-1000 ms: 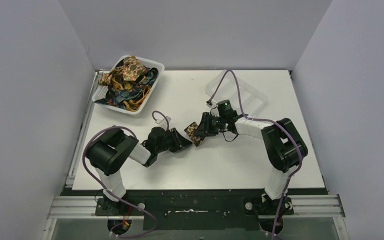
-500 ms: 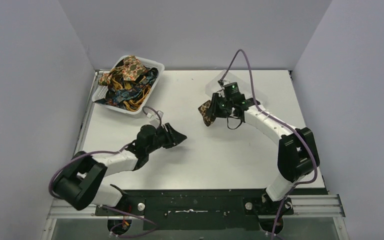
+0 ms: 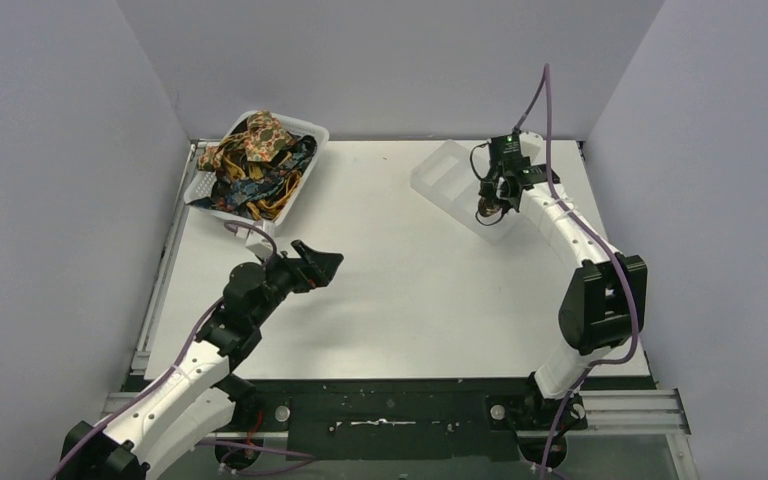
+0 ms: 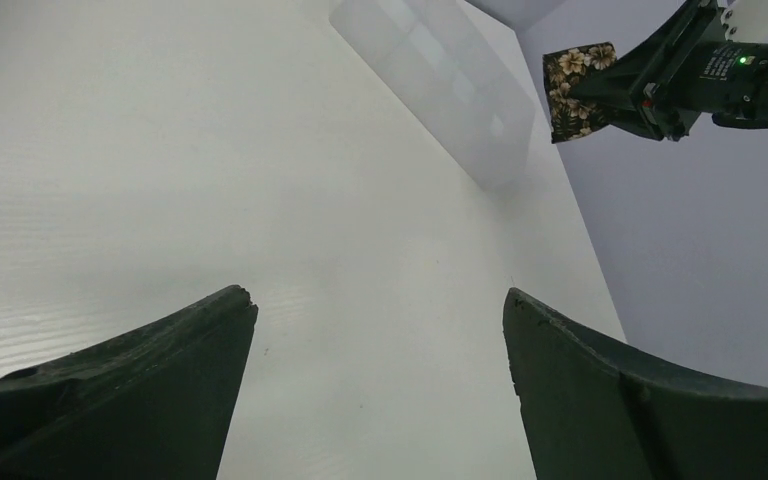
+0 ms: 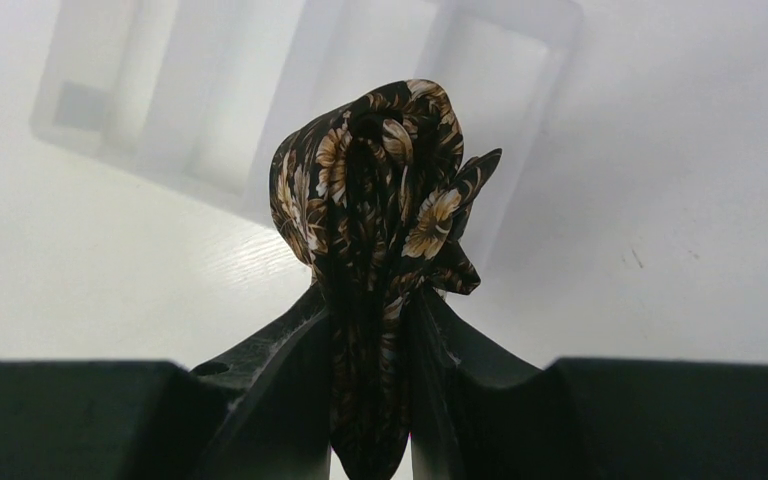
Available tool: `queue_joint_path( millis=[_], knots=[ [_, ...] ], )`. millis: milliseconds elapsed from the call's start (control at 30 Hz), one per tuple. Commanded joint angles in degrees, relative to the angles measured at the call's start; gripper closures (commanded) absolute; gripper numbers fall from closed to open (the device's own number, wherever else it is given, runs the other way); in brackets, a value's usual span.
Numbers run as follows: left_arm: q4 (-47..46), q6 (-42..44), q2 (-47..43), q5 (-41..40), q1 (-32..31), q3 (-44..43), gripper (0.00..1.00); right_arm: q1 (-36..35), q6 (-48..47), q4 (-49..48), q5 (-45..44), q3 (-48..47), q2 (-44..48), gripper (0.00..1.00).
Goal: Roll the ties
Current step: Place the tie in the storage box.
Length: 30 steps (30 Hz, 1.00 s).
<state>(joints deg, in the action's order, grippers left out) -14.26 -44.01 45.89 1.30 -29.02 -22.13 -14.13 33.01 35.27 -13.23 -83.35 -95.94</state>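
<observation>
A rolled dark brown floral tie (image 5: 380, 200) is pinched between my right gripper's (image 5: 370, 310) jaws, which are shut on it. That gripper (image 3: 490, 200) hangs at the back right, over the near end of the clear compartment tray (image 3: 440, 170). The left wrist view catches the same tie (image 4: 575, 75) in the air beside the tray (image 4: 430, 60). My left gripper (image 3: 325, 262) hovers left of the table's middle, wide open with nothing between its fingers (image 4: 190, 350). Several more ties (image 3: 255, 150) lie heaped in the white basket (image 3: 260, 222) at the back left.
The clear tray (image 5: 160, 90) has several compartments, and the ones I see hold nothing. Grey walls close in the table on the left, back and right. The right arm's purple cable (image 3: 540, 90) loops up above the tray.
The left gripper let go of the rolled tie, opened wide and pulled back to the left. The right gripper carried the tie from the table's middle to above the tray.
</observation>
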Motion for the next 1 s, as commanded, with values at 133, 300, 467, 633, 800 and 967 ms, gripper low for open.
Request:
queue_joint_path(
  millis=[133, 300, 467, 633, 800, 967],
  knots=[
    [9.11, 0.95, -6.35, -3.86, 1.72, 2.34, 0.07, 1.53, 6.57, 4.09, -9.93, -7.44, -7.45, 1.00],
    [10.10, 0.68, -6.58, -3.14, 2.20, 2.19, 0.06, 2.79, 7.72, 0.71, -7.55, -7.09, -10.22, 1.00],
    [10.31, 0.37, -6.43, -2.30, 2.47, 2.09, 0.05, 4.34, 7.49, -2.90, -6.03, -5.35, -10.73, 1.00],
    [10.27, -0.09, -6.06, -2.14, 2.69, 2.49, 0.05, 5.81, 8.07, -2.36, -5.50, -5.64, -12.44, 1.00],
    [9.78, -0.21, -5.32, -1.68, 2.89, 2.33, 0.05, 6.45, 9.51, -3.36, -5.59, -4.26, -13.28, 1.00],
    [10.28, 0.06, -4.67, -1.30, 3.08, 1.58, 0.05, 6.61, 10.94, -3.70, -5.97, -4.48, -15.19, 1.00]
  ],
)
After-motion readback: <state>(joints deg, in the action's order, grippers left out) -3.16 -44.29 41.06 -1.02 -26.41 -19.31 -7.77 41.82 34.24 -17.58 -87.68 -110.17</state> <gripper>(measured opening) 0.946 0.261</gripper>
